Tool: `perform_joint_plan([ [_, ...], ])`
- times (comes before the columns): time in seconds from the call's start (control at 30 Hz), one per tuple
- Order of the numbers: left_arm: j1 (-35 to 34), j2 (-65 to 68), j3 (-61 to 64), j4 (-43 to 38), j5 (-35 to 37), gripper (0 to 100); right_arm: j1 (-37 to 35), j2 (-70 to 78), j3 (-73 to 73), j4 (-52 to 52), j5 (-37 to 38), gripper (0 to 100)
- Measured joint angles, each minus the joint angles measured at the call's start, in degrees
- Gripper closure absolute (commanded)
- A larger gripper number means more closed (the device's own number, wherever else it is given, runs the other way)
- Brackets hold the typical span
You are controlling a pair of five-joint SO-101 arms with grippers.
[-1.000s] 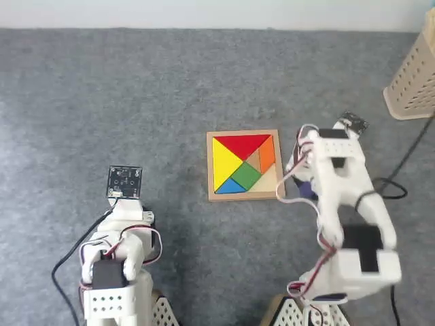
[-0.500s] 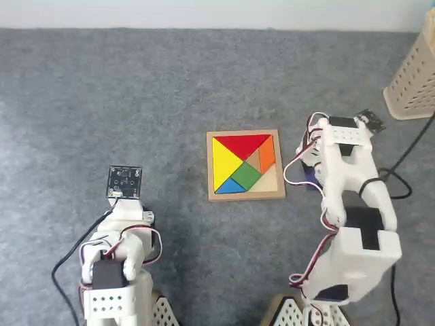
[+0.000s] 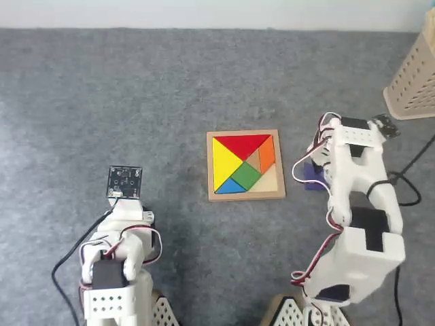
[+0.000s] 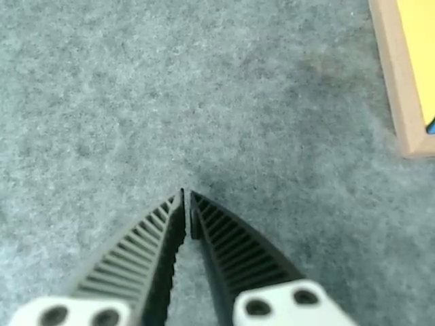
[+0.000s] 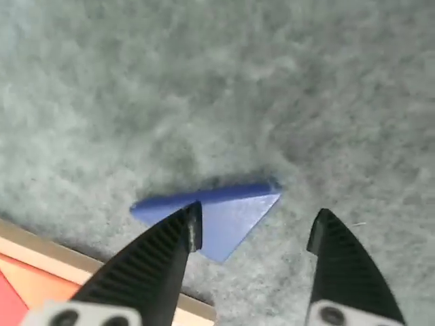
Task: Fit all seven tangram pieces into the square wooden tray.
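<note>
Over the last second my right arm [image 3: 353, 183] has swung away from the square wooden tray [image 3: 245, 133], toward the beige slotted basket [image 3: 411, 75] at the table's far corner. The left arm [image 3: 115, 251] has not moved, and the tray and its contents look unchanged.

The right gripper [image 5: 257, 221] hangs just above the grey carpet [image 3: 102, 88] with its jaws spread wide. One fingertip sits over the edge of the blue-violet wooden triangle [image 5: 224, 210] and the other stands off past its far corner. That triangle lies flat on the carpet just beside the tray's right rim, outside it; in the high view only a sliver of it [image 3: 313, 175] shows next to the arm.

The left gripper [image 4: 187, 198] hovers over bare carpet with its jaws pressed together on nothing, the tray's corner off to one side.

I count six pieces in the tray:
- red triangle [image 3: 241, 144]
- yellow triangle [image 3: 222, 165]
- green square [image 3: 248, 175]
- small blue triangle [image 3: 231, 185]
- orange parallelogram [image 3: 267, 155]
- small brownish triangle [image 3: 253, 161]

One corner of the tray floor is bare. That makes one piece out, one tray, one basket and two arms.
</note>
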Motion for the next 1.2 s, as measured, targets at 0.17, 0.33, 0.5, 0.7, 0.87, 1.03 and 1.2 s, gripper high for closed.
perform_joint_plan([
  [0.17, -0.1, 0.0, 0.0, 0.0, 0.0, 99, -1.5, 0.8, 0.0, -1.8, -0.9, 72.3],
  [0.33, 0.0, 0.0, 0.0, 0.0, 0.0, 99, -1.2, 2.5, -0.1, -3.4, -3.6, 72.4],
  [0.5, 0.0, 0.0, 0.0, 0.0, 0.0, 99, -1.1, 3.1, -0.6, -3.4, -5.5, 80.1],
  [0.7, -0.1, 0.0, 0.0, 0.0, 0.0, 99, 1.5, 3.2, -1.3, -3.1, -3.3, 89.4],
  [0.87, 0.1, 0.0, 0.0, 0.0, 0.0, 99, 3.3, 3.5, -3.0, -1.0, 10.7, 89.7],
  [1.03, -0.1, 0.0, 0.0, 0.0, 0.0, 99, 3.3, 3.8, -5.0, -1.0, 25.4, 90.1],
  [1.2, 0.0, 0.0, 0.0, 0.0, 0.0, 99, 4.1, 3.8, -11.4, 1.9, 40.1, 89.9],
])
